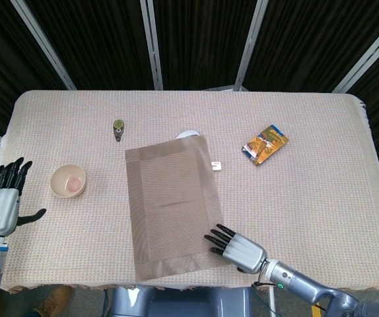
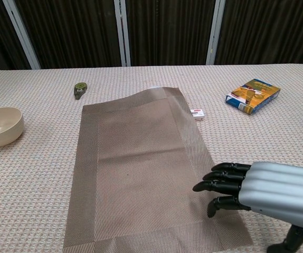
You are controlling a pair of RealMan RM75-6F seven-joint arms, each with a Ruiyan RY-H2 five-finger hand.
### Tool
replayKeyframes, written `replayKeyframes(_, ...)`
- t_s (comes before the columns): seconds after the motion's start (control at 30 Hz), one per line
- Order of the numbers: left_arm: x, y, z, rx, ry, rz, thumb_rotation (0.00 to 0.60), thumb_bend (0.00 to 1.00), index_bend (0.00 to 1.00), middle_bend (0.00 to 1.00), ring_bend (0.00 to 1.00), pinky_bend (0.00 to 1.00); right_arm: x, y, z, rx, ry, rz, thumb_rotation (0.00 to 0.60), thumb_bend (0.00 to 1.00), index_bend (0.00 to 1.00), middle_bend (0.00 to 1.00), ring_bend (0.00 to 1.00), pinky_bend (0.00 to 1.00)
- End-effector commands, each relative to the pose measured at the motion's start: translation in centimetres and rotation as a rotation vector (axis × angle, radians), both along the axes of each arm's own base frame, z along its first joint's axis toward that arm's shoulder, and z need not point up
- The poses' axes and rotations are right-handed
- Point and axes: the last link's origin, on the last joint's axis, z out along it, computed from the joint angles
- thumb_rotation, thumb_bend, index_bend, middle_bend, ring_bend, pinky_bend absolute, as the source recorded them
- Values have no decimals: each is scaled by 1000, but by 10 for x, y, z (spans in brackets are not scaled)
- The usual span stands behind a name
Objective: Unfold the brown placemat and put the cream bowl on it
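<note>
The brown placemat (image 1: 175,205) (image 2: 141,168) lies unfolded flat in the middle of the table. Its far right corner is slightly raised over something white. The cream bowl (image 1: 68,180) (image 2: 0,125) stands upright on the tablecloth, left of the mat and apart from it. My right hand (image 1: 237,247) (image 2: 257,191) lies over the mat's near right corner with fingers stretched out and apart, holding nothing. My left hand (image 1: 3,201) hovers at the table's left edge, left of the bowl, fingers spread and empty; the chest view does not show it.
A small green round object (image 1: 118,128) (image 2: 80,89) lies beyond the mat's far left corner. An orange packet (image 1: 265,144) (image 2: 253,96) sits at the right. A tiny white box (image 1: 216,165) (image 2: 197,113) lies beside the mat's right edge.
</note>
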Motion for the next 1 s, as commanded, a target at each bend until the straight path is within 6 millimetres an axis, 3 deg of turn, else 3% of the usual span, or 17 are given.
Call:
replayKeyframes(0.03,0,0,0,-2,-1,0,600,0,0,0,0,0,2,1,-5,-3,8,2,600,0,257,34,0,0)
replayKeyframes(0.57,-3,1,-1,-11,-9,11,600,0,0,0,0,0,23,-6,-9,-25,7,37,600,0,256,34,0,0)
replayKeyframes(1.0,-3,0,0,-15,-13,8,600,0,0,0,0,0,24,0,-15,-11,33,51,600,0,256,34,0,0)
